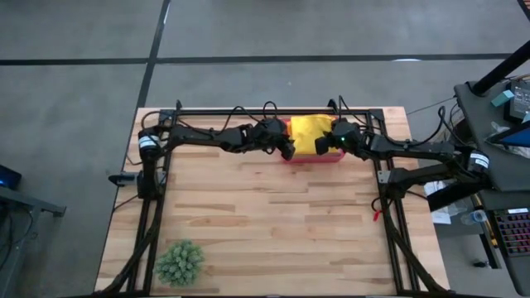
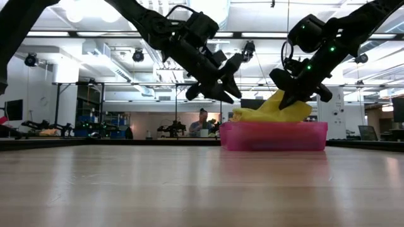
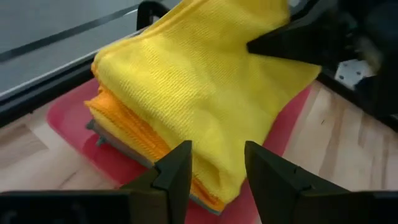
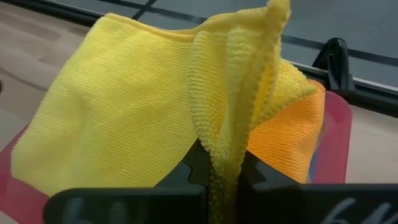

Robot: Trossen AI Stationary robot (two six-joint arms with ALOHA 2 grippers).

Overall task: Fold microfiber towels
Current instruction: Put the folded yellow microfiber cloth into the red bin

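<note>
So the robot is at the picking-up stage here: no towel has made it out onto the table [image 1: 273,223] for folding yet. The whole stack sits in the pink tray [image 1: 313,157] at about 12 o'clock on the table, right against the far edge.

The right gripper [image 4: 214,180] is clamped on a bunched ridge of the top yellow towel [image 4: 124,93], pulling it up into a peak. The left gripper [image 3: 214,171] hangs just off the tray's 9 o'clock side, fingers apart and holding nothing, with the folded edge of the stack right in front of them.

Best guess for the next move: the right arm has to lift that yellow towel clear without dragging the orange towel [image 3: 130,134] along, carry it toward the table's middle, and the left needs to catch a corner so it can be spread flat.

Count, as far as visible:
- yellow towels: one for sure, a second can't be made out
- orange: one
- a darker layer under the orange, colour unclear
- trays: one
- spiky plant ball [image 1: 180,263]: one, down at 7 o'clock
</note>
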